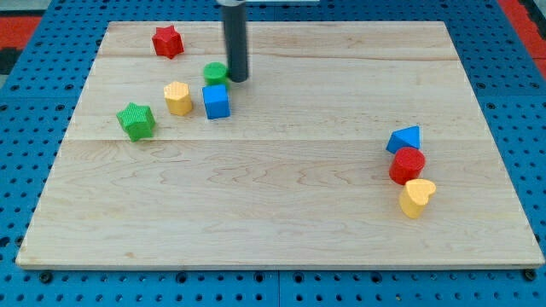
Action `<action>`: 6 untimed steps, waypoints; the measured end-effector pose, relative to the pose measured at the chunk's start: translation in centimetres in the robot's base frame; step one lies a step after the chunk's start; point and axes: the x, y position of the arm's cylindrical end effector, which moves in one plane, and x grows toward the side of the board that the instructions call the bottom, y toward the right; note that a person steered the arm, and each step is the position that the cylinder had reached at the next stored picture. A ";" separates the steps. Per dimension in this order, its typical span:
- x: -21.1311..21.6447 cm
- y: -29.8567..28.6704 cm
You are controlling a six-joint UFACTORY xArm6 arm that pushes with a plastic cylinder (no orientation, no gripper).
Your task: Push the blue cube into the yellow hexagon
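Note:
The blue cube (217, 101) sits on the wooden board in the upper left part of the view. The yellow hexagon (177, 97) stands just to its left, a small gap between them. My tip (237, 79) is the end of the dark rod coming down from the view's top; it rests just above and to the right of the blue cube. A green round block (214, 73) lies right beside the tip on its left, touching or nearly touching it, just above the cube.
A green star (136, 120) lies left of and below the hexagon. A red star (168, 41) is near the top left. At the right, a blue triangle (404, 139), a red round block (407, 165) and a yellow heart (416, 197) form a column.

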 end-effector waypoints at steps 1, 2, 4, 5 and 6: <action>1.6 0.7; 1.7 -5.3; -1.1 -7.1; 1.4 0.0; 4.8 7.7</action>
